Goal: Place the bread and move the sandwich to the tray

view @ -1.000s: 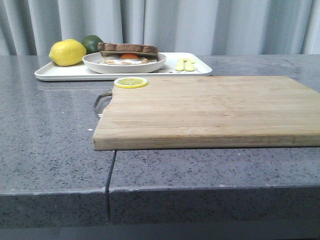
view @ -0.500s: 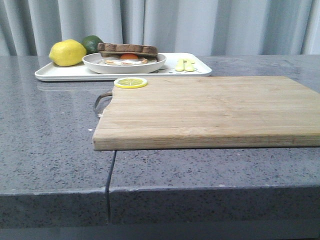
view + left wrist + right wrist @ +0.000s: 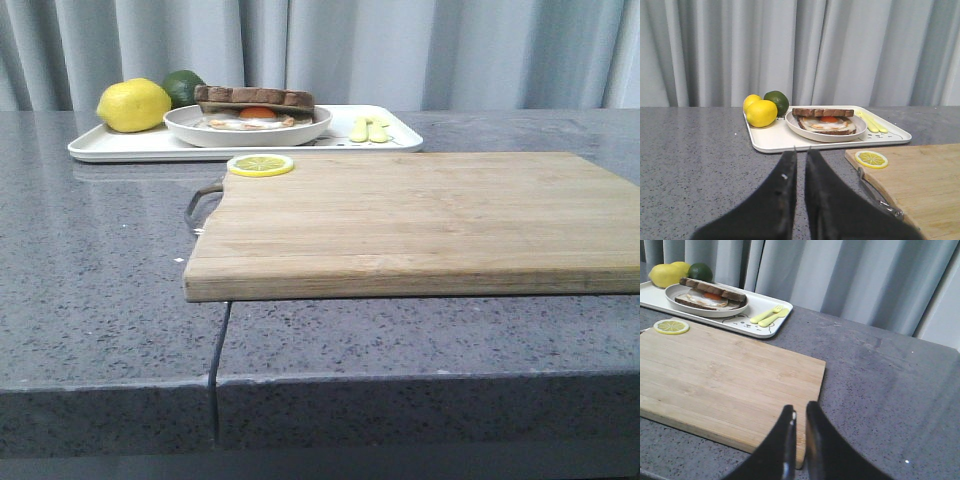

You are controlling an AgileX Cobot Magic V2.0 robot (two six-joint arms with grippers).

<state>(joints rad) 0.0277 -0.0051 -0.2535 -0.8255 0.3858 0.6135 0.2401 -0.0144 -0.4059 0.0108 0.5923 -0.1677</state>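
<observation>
Front view shows the grey speckled bench nearest, with a seam running through its front edge, and on it the wooden cutting board, whose metal handle sticks out on the left. A lemon slice lies on the board's far left corner. From the wrist cameras, the left gripper hangs over bare bench in front of the tray, its dark fingers nearly together with only a thin slit between them and nothing held; the right gripper sits over the near right corner of the board, fingers likewise almost closed and empty. Beyond the board, the white tray rests on the bench, just apart from the board's far edge. On it stands the round white plate carrying the sandwich: a bread slice lies on top, over the fried egg and its orange yolk. Left of the plate on the tray are two lemons and a lime; right of it lie a pale yellow fork and spoon. Grey curtains hang behind.
</observation>
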